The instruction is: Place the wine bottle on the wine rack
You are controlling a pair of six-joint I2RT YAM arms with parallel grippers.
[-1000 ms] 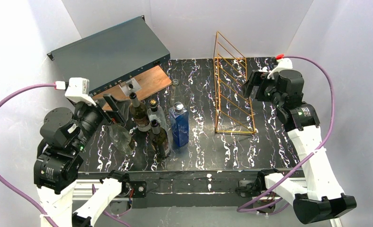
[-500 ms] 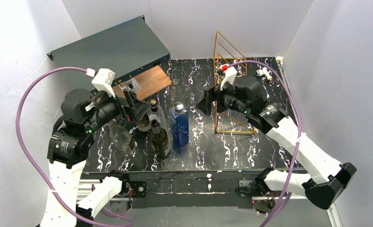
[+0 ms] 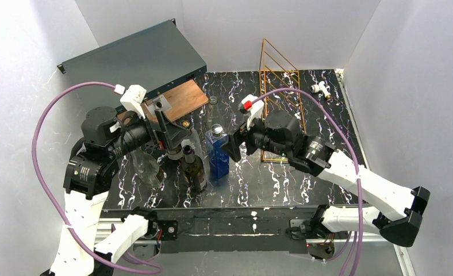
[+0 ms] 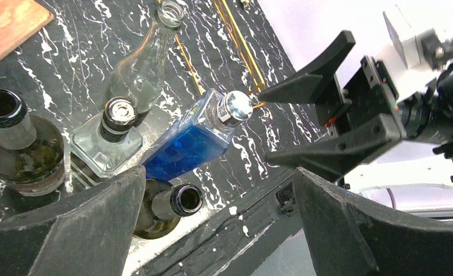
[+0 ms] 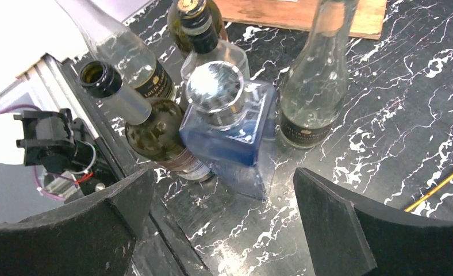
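Top view: bottles stood in a tight cluster left of centre on the bench [image 3: 327, 144] — the wine rack [image 3: 281, 109] stood well apart to their right, toward the back, no bottle on it. The right end effector [image 3: 231, 148] sat just beside the blue square bottle [image 3: 218, 155], fingers apart. The left end effector [image 3: 171, 137] hung over the cluster's rear.

Left wrist view: its own fingers were spread wide w/ nothing between them. Across the cluster the right end effector's fingers pointed toward the blue bottle's silver stopper [image 4: 235, 106].

Right wrist view: own fingers apart, blue bottle centred between them but not yet reached. A dark green bottle [image 5: 149, 129] crowded its left side, contact uncertain; a clear bottle [image 5: 319, 86] stood just beside on the right.

Judging by the aim, the blue one was prob. the pick. Glass — stiff, slick, breakable, likely weighty. Its flat sides should give the best purchase; taking it high, near the shoulder, would clear the neighbours, but too loose a grip could let it slip
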